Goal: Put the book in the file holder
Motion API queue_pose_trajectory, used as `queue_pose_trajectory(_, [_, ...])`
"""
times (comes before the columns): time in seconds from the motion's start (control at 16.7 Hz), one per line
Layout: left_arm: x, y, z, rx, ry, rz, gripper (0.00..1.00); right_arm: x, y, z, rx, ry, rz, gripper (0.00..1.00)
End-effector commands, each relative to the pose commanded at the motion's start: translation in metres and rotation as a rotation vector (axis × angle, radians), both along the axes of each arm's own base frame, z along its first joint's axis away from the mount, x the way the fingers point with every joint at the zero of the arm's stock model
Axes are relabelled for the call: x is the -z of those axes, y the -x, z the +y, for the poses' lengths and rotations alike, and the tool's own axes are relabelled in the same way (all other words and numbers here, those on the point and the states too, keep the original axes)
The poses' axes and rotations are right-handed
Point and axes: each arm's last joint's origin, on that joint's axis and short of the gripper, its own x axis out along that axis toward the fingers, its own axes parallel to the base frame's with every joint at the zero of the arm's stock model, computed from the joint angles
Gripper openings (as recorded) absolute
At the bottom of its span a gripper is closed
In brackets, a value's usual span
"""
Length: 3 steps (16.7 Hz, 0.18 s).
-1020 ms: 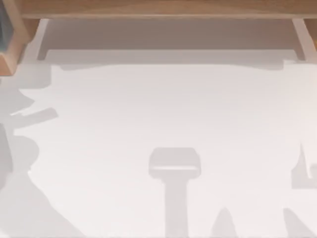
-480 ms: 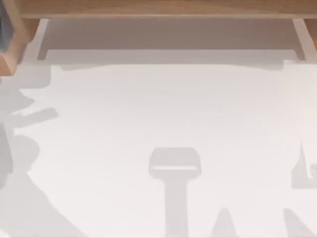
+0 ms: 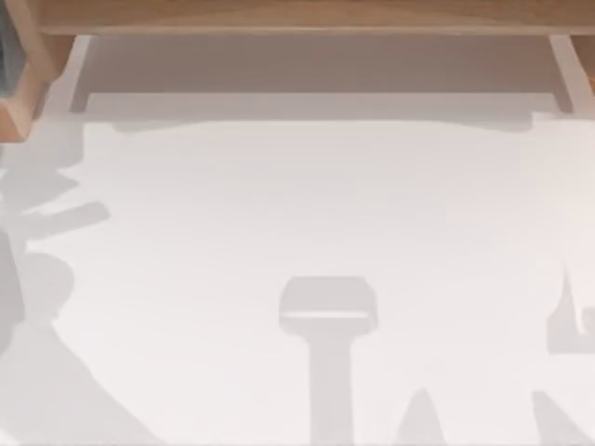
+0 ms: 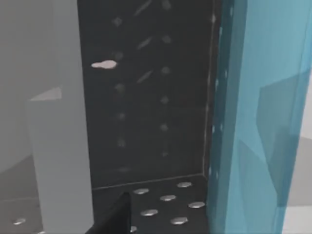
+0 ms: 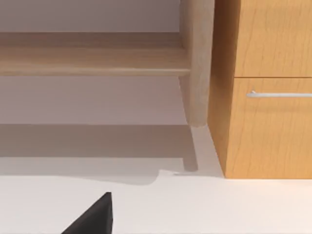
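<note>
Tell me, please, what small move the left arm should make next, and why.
Probably ease the blue book a little further down into the dark perforated file holder. In the left wrist view the book stands upright against the holder's wall, the holder's floor close beneath. The right arm seems parked facing the wooden drawer unit.

Dark left hand [image 4: 113, 218] fingertip, low

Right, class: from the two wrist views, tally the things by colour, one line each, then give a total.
Blue: 1, the translucent blue book
Dark grey: 1, the perforated metal file holder
Light brown: 2, the wooden drawer cabinet and the wooden shelf unit
Silver: 1, the metal bar handle
Total: 5
</note>
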Motion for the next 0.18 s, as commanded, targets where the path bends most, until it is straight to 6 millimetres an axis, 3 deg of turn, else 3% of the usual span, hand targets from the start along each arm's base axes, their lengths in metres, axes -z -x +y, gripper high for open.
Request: queue_pose_trajectory(0.18, [0.0000, 0.0000, 0.0000, 0.000, 0.000, 0.000, 1.00, 0.0000, 0.0000, 0.0000, 0.000, 0.000, 0.000, 1.00])
